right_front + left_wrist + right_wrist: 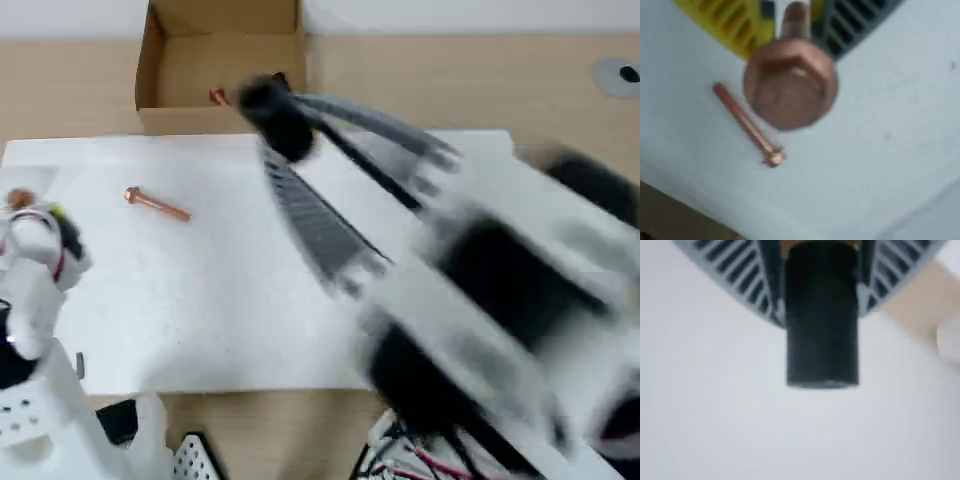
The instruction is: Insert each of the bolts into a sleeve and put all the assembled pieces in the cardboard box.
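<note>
High view: blurred sleeve [275, 118] seemingly overlaps cardboard box [165, 70] rim.

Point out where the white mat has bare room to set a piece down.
Bare: the middle of the white mat, between the loose bolt, the left arm and the right arm. Crowded: by the cardboard box, where the right claw holds a sleeve.

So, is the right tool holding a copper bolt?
No, the right tool is clamped on a black cylindrical sleeve.
</note>
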Tool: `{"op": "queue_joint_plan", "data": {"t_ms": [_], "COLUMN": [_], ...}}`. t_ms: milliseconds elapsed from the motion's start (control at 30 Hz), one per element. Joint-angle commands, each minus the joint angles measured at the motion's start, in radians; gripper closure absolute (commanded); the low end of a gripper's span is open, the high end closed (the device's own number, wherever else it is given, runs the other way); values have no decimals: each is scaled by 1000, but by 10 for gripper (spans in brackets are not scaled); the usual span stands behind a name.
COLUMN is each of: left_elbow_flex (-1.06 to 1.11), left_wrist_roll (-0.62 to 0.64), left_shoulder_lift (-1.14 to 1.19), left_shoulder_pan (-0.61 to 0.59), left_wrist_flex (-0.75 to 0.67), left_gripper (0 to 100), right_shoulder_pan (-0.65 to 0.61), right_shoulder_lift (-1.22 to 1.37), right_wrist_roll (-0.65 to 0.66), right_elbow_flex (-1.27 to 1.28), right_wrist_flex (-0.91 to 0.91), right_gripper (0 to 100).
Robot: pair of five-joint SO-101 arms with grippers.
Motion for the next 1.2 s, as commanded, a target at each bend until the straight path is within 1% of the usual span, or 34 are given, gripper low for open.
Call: {"op": "queue_joint_plan", "data": {"t_ms": [0, 67, 167, 233, 300, 367, 467, 600, 700, 867, 933, 1100, 1167], "left_elbow_flex": [-101, -160, -290, -358, -404, -443, -486, -489, -489, -483, -439, -272, -230], "left_wrist_roll": [5, 5, 5, 5, 5, 5, 5, 5, 5, 5, 5, 5, 5], "left_shoulder_lift": [-4, -5, -5, -4, -4, -7, -44, -97, -119, -124, -130, -133, -134], "left_shoulder_pan": [181, 249, 325, 358, 365, 365, 373, 373, 373, 376, 411, 588, 649], "left_wrist_flex": [-61, -109, -129, -127, -124, -124, -118, -120, -118, -117, -118, -118, -124], "left_gripper": [994, 994, 994, 994, 994, 994, 994, 994, 994, 994, 994, 994, 993], "right_shoulder_pan": [19, 21, 21, 22, 22, 24, 24, 22, 22, 18, 16, 16, 16], "right_shoulder_lift": [-79, -142, -255, -334, -412, -515, -682, -909, -1072, -1259, -1305, -1374, -1382], "right_wrist_roll": [-91, -160, -292, -361, -393, -391, -390, -390, -387, -259, -221, -114, -98], "right_elbow_flex": [136, 285, 602, 839, 1053, 1236, 1521, 1948, 2219, 2586, 2701, 2933, 3000], "right_wrist_flex": [15, 15, 14, 8, -41, -155, -376, -661, -887, -1178, -1278, -1571, -1685], "right_gripper": [988, 988, 988, 988, 988, 988, 988, 989, 989, 989, 989, 989, 989]}}
